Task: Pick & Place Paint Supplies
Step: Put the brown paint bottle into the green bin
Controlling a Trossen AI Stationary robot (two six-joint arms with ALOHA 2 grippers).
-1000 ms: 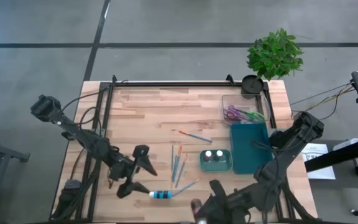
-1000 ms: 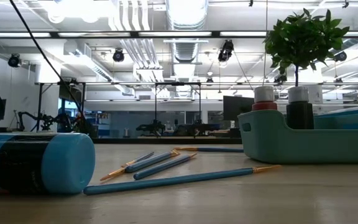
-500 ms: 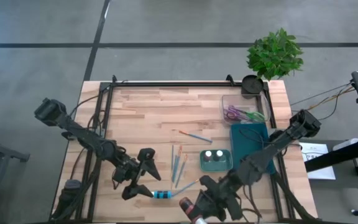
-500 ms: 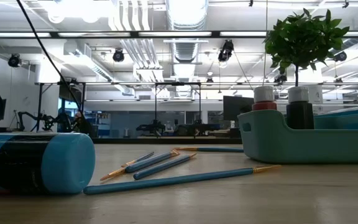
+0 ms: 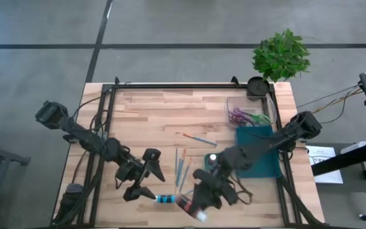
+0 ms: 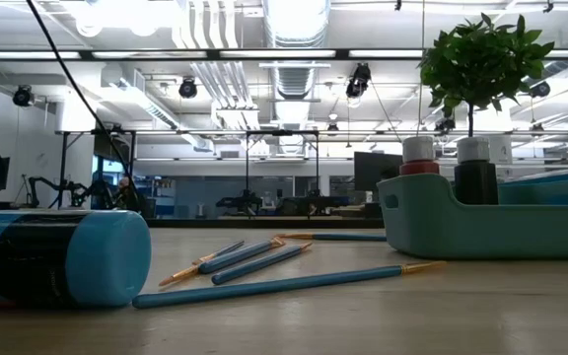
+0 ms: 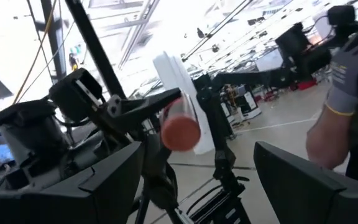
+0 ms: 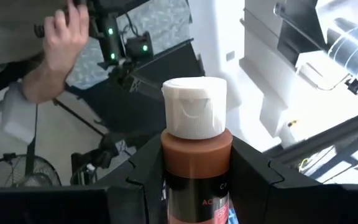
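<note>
Your counter (image 5: 145,114) fills the middle of the high view, and most of the job is not yet done. At its right side sits the big teal tray (image 5: 262,166), and just left of it the small teal holder (image 5: 226,166), where one white-capped tube (image 5: 213,158) shows; the low view shows two capped tubes standing in it.

Lower left of centre, your left gripper (image 5: 146,177) hovers with its fingers spread wide and nothing between them. The blue tube (image 5: 164,200) lies just right of it on the wood, likely its next pick.

Lower centre, your right gripper (image 5: 196,205) is closed on the brown tube (image 8: 196,163); in the right wrist view that tube stands upright between the fingers, white cap up. It is held just right of the blue tube, near the counter's front edge, and looks lifted clear of the wood. It is not yet placed.

The brushes (image 5: 183,168) are untouched: a cluster just left of the holder, and one more (image 5: 199,138) apart, higher toward centre.
</note>
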